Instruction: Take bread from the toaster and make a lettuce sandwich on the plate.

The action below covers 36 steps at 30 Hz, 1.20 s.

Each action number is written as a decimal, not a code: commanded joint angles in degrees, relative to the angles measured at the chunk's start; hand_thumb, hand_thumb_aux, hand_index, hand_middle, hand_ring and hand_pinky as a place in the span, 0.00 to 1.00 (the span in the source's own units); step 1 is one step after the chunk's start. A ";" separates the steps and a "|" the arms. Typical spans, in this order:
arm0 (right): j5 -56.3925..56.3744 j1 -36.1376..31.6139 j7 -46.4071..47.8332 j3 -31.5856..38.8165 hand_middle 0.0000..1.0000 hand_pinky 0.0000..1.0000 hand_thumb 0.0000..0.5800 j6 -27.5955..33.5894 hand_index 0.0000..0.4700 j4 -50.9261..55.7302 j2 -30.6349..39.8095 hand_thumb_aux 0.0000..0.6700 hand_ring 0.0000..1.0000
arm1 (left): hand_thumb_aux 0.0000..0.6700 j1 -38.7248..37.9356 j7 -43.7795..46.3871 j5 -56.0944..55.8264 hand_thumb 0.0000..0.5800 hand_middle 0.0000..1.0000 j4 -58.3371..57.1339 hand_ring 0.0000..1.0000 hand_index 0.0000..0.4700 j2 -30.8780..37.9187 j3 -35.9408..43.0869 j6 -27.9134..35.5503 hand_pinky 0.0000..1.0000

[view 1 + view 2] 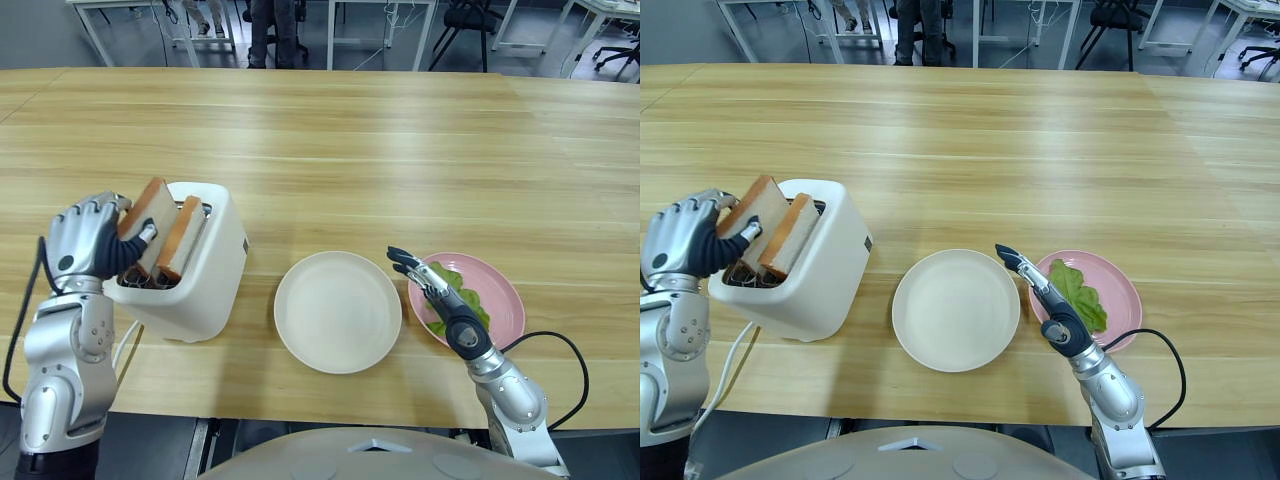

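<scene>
1. The wooden counter (350, 150) is made of pale boards with the grain running left to right. A wide stretch of it gives room behind the things, which all sit near the front edge.
2. The toaster (205, 280) is a smooth white box with rounded corners. It stands at the left with its slots running front to back.
3. Two tan, brown-crusted slices stand on edge in the slots and lean left. The left bread slice (150, 205) rises higher than the right bread slice (182, 238).
4. The left robot hand (85, 240) is clenched on the left bread slice from its outer side.
5. A round, smooth white plate (338, 310) lies flat between the toaster and the pink plate (505, 300).
6. A crinkled green lettuce leaf (1078, 290) lies on the pink plate, its long axis running from far left to near right.
7. The right robot hand (440, 295) hangs over the pink plate's left rim. Its fingers are straight and point away, and it grasps nothing.
</scene>
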<state>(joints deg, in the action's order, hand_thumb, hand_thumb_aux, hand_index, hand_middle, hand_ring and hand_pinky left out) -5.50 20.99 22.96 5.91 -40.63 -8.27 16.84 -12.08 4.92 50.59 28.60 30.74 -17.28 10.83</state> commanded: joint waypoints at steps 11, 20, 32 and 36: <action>-0.03 -1.05 0.16 -0.12 0.00 0.00 0.00 0.75 0.00 0.71 0.29 0.00 0.00 | 1.00 5.22 -6.88 -7.70 1.00 1.00 2.94 1.00 0.98 0.23 -9.11 -3.66 1.00; 0.52 -4.99 -2.19 -4.17 0.00 0.00 0.00 0.78 0.00 1.53 0.44 0.00 0.00 | 1.00 17.41 6.18 -24.25 1.00 1.00 7.11 1.00 0.98 5.94 -0.11 -9.85 1.00; 8.67 -9.91 -6.40 -10.59 0.00 0.00 0.00 -10.19 0.00 1.88 1.30 0.00 0.00 | 1.00 30.10 28.32 -36.11 1.00 1.00 -2.92 1.00 0.98 -1.76 33.02 -7.17 1.00; 16.65 -8.86 -3.12 -8.39 0.00 0.00 0.00 -18.25 0.00 1.05 6.63 0.00 0.00 | 1.00 30.36 28.09 -32.42 1.00 1.00 -12.73 1.00 0.98 -5.23 39.86 -8.93 1.00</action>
<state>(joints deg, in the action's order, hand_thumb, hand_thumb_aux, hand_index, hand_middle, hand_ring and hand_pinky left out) 6.99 11.38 17.68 -3.94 -55.43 -6.46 21.45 18.24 32.68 16.66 20.22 26.46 19.86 2.33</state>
